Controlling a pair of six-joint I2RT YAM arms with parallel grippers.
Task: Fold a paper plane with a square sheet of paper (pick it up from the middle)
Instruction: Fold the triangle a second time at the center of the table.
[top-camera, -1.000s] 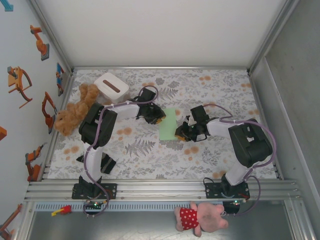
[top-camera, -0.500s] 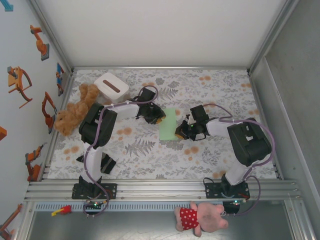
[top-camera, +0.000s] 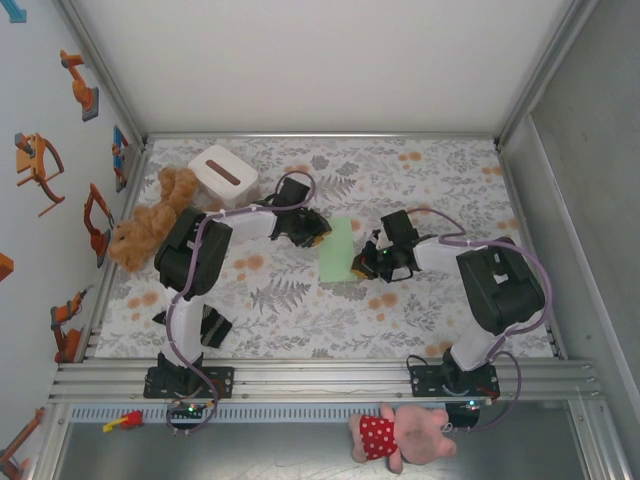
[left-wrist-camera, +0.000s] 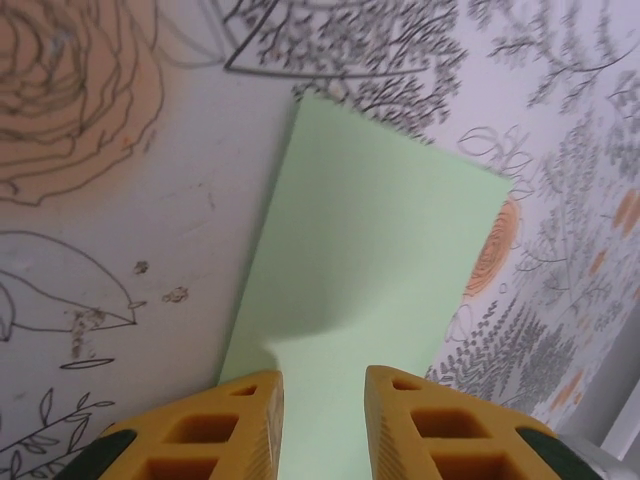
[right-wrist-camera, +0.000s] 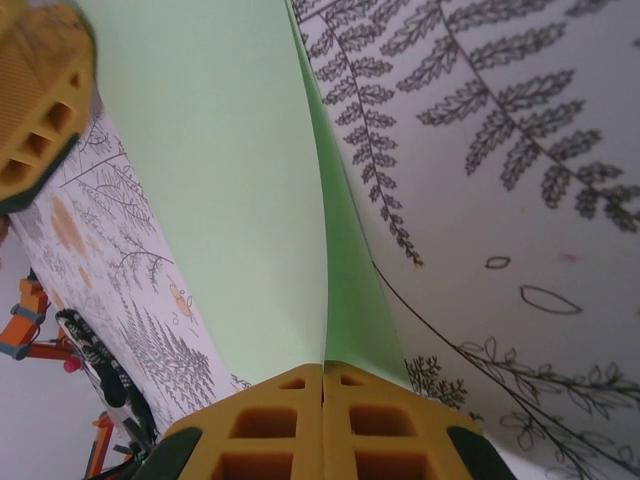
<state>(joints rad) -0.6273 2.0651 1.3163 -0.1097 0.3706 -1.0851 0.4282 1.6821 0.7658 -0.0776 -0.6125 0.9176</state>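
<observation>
Pinching the once-folded pale green paper sheet (top-camera: 337, 248) in our closed right pincer (right-wrist-camera: 322, 370), left pincer (left-wrist-camera: 322, 388) parted over it, we judge most folds remain.

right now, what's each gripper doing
left gripper: open, fingers apart over the green paper
right gripper: shut on the green paper's edge
</observation>
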